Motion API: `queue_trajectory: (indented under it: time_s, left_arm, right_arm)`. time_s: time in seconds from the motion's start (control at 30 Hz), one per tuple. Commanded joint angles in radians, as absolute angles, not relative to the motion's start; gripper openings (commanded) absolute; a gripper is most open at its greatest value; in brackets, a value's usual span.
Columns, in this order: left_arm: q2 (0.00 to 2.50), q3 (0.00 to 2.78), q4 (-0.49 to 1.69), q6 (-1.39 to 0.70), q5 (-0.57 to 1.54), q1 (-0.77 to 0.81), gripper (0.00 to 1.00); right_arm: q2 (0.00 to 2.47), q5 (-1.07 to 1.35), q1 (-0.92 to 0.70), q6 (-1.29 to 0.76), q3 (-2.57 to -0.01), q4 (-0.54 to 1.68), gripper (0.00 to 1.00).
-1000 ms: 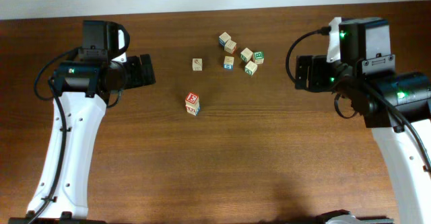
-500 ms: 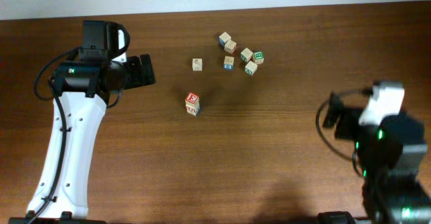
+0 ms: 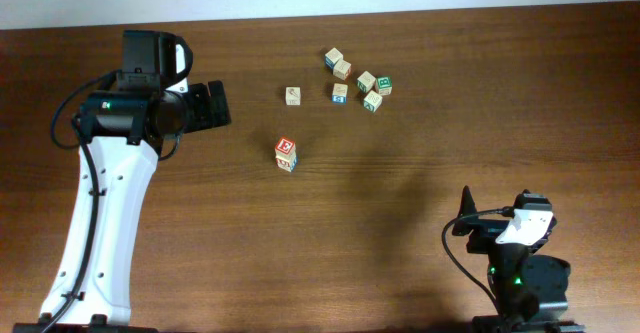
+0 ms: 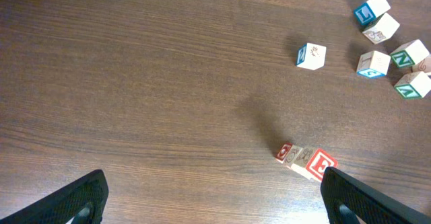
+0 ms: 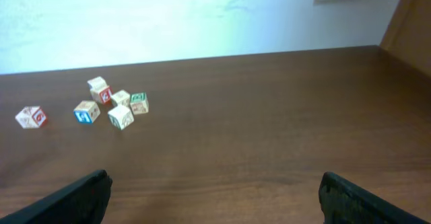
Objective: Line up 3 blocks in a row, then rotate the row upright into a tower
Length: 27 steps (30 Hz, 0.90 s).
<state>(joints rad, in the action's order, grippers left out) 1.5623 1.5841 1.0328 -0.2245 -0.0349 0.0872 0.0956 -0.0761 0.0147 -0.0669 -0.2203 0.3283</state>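
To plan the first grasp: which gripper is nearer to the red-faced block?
Left. In the overhead view the left gripper is just up-left of the red-faced block; the right gripper is far off, near the lower right corner.

Two blocks (image 3: 286, 154) stand stacked, red face with a white letter uppermost, one pale one beneath, just 9 o'clock of the middle of the table (image 3: 330, 263).
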Motion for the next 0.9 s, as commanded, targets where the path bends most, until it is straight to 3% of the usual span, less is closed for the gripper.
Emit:
queue_trajectory:
  time_s: [0.0,0.4,0.57,0.87]
  left_arm:
    - [1.557,1.596,1.034,-0.215,-0.046,0.084,0.99]
    - [1.557,1.596,1.034,-0.215,-0.046,0.084,0.99]
    - [1.557,1.596,1.034,-0.215,-0.046,0.084,0.99]
    - [1.557,1.596,1.034,-0.215,-0.046,0.084,0.99]
  right_arm:
    - [0.019,-0.060,0.022,-0.059,-0.152,0.307,0.98]
    - [0.003,-0.065,0.022,-0.056,-0.047,0.166,0.98]
    - [0.003,-0.064,0.021,-0.059,-0.006,-0.064,0.98]
    - [0.003,-0.045,0.021,-0.059,-0.006,0.080,0.98]
